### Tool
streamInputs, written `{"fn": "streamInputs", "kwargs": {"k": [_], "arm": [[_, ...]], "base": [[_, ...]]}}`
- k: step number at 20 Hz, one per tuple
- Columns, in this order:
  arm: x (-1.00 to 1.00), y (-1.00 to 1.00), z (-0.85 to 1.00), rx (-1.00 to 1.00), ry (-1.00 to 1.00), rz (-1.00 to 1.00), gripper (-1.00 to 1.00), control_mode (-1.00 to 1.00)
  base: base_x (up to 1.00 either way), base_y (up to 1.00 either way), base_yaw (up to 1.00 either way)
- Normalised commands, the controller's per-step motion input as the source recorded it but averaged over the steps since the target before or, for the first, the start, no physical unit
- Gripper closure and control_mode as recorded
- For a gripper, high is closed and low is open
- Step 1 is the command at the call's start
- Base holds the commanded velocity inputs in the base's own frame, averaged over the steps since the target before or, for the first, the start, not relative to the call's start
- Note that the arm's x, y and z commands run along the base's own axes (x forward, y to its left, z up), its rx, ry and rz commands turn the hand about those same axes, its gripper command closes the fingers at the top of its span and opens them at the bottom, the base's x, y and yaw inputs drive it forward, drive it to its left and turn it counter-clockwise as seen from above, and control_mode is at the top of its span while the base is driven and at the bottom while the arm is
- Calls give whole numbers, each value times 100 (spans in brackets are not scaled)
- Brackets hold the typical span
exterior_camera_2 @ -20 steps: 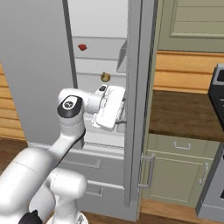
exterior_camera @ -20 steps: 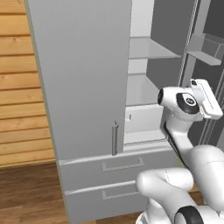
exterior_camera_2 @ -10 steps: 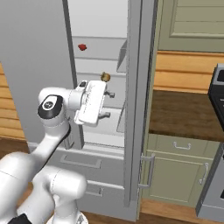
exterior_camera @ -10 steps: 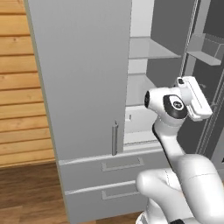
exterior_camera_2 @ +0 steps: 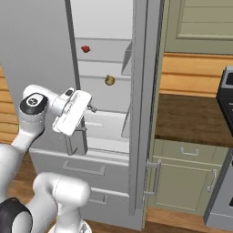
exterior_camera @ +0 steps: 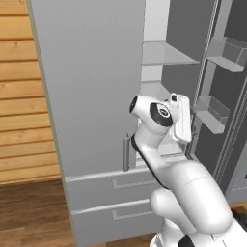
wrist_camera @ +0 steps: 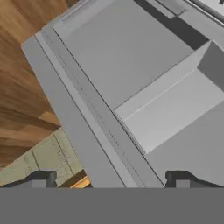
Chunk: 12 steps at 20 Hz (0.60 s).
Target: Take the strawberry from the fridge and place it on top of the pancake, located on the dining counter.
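Arm swung back toward closed fridge door since earlier frame. Gripper (wrist_camera: 112, 180) jaws spread wide, empty. Strawberry (exterior_camera_2: 85, 48) on upper fridge (exterior_camera_2: 41, 50) shelf; too small to tell axis.

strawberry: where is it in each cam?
Left base view: cannot make it out.
Right base view: strawberry upper left, on an upper fridge shelf, above the brown fruit.
Hand view: cannot make it out.
Shared landmark: fridge.
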Motion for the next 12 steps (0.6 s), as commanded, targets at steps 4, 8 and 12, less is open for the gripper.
{"fn": "streamInputs", "kwargs": {"k": [4, 8, 12], "arm": [[55, 71, -64, 77, -37, -22, -100, -100], [62, 22, -93, 90, -39, -34, -100, -100], [53, 7, -80, 74, -56, -45, -100, -100]], "base": [[0, 0, 0], [0, 0, 0], [0, 0, 0]]}}
